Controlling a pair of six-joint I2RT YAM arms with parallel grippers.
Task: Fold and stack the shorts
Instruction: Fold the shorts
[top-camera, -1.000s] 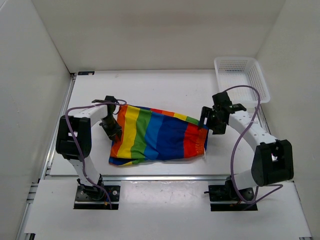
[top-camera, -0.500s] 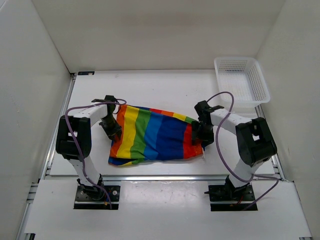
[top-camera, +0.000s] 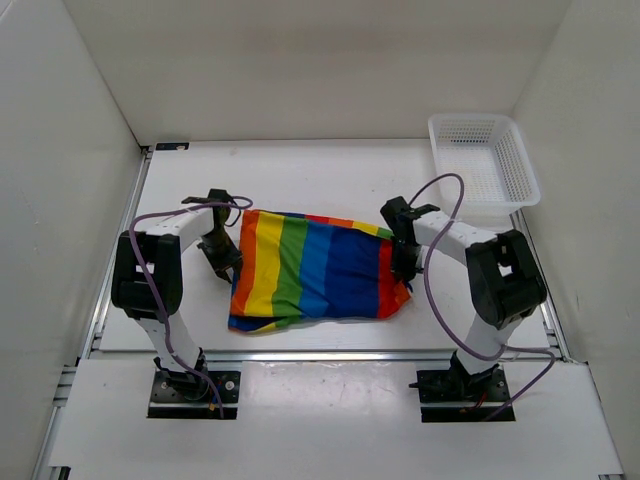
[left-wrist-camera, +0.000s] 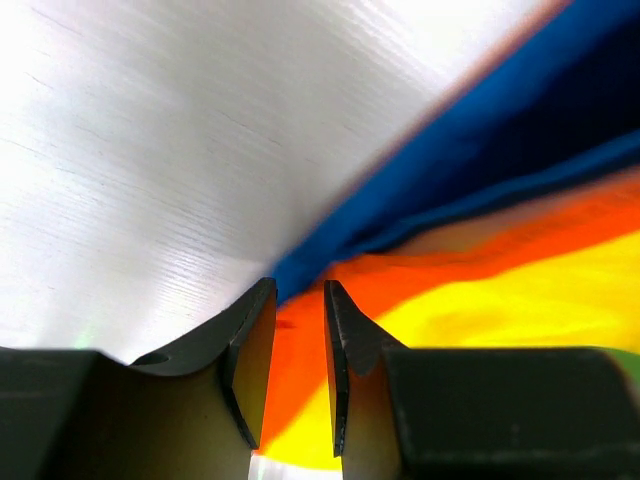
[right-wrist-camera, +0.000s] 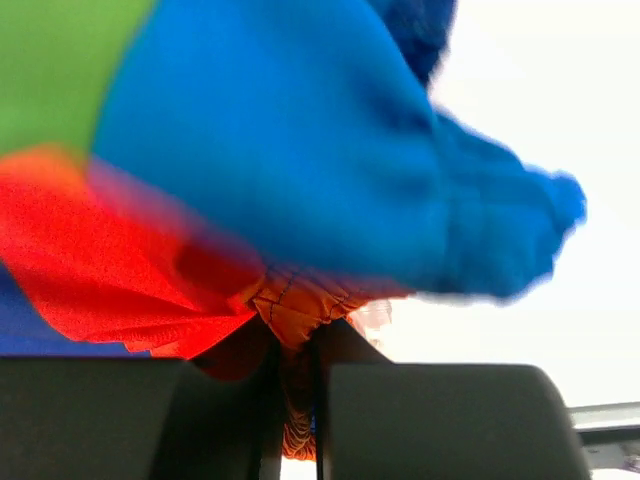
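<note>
**A:** From above, where are the shorts?

**B:** Spread flat on the table. The left gripper sits at their left edge and the right gripper at their right edge, where the wrist covers the corner. A basket stands far right of the shorts, well apart.

**A:** Left wrist?

**B:** The jaws are part open, just above the shorts' orange edge. Blue and yellow cloth fills the right and bare table the left.

**A:** Right wrist?

**B:** The jaws are pressed on a bunched orange fold of the shorts. Red and blue cloth hangs across, blocking most else.
</note>
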